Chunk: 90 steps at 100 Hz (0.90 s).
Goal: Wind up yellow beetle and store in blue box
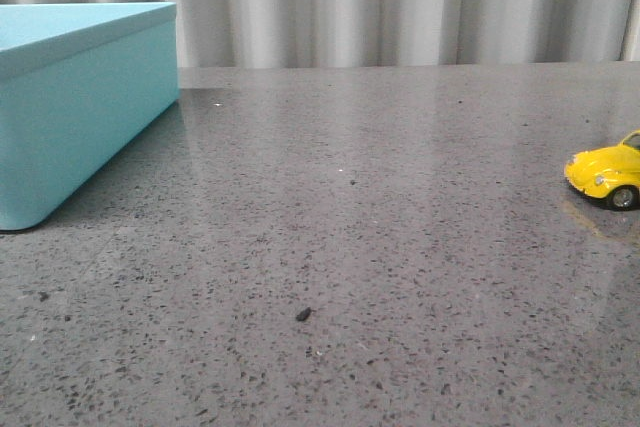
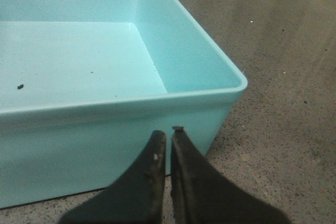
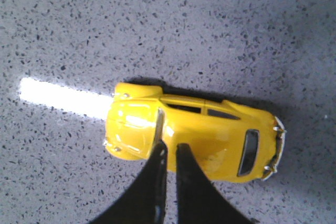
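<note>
Closest in the front view, the grey speckled surface (image 1: 340, 247) carries only a small dark crumb (image 1: 303, 314) near the front edge. Further back and far to the right, one yellow beetle (image 1: 606, 175) stands on its wheels, cut off by the frame edge. Further still, on the left, one blue box (image 1: 70, 117) sits well apart from the car, with a pale curtain (image 1: 380, 7) behind everything.

The right wrist view looks straight down on the yellow beetle (image 3: 194, 137), which lies alone on the surface. The right gripper (image 3: 170, 150) hangs above its roof with jaws pinched nearly together and nothing between them; only a thin slit separates the tips. It does not appear to touch the car, though the height is hard to judge from above.

The left gripper (image 2: 169, 137) hovers just outside the near wall of the blue box (image 2: 199, 103), jaws likewise clenched on nothing. The box is open-topped and holds no toy, only a few dark specks on its floor.

By my reading, the task is at its start: the car is not grasped, nothing shows it has been wound, and it is not stored. Gripping it, pulling it back to wind it, and carrying it across to the box all remain.

Count: one car, one box, two grippers.
</note>
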### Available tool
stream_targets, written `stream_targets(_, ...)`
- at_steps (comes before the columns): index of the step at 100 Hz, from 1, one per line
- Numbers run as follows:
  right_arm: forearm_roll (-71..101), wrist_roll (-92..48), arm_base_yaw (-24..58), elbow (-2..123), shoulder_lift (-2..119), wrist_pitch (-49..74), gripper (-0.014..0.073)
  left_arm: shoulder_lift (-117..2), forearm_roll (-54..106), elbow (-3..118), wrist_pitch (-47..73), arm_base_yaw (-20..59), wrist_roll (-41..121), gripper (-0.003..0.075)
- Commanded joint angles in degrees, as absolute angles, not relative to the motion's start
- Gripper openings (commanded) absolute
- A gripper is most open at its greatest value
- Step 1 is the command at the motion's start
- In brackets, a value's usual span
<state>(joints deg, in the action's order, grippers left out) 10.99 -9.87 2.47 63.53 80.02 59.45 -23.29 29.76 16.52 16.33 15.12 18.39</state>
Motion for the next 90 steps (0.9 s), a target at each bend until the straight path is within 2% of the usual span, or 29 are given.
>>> stream_targets(1,11.0,-10.0,2.3,65.3,79.5,57.5,-0.0041,-24.0,30.4,18.0,12.8,15.6,18.1,-0.0021)
stream_targets(72,5.6,-9.8,2.3,61.9,83.4,55.5,-0.0041,-24.0,30.4,18.0,12.5,15.6,18.1,-0.0021)
stream_targets(90,2.2,-7.4,-1.1,59.1,83.4,55.2,-0.0041,-24.0,30.4,18.0,12.5,15.6,18.1,-0.0021)
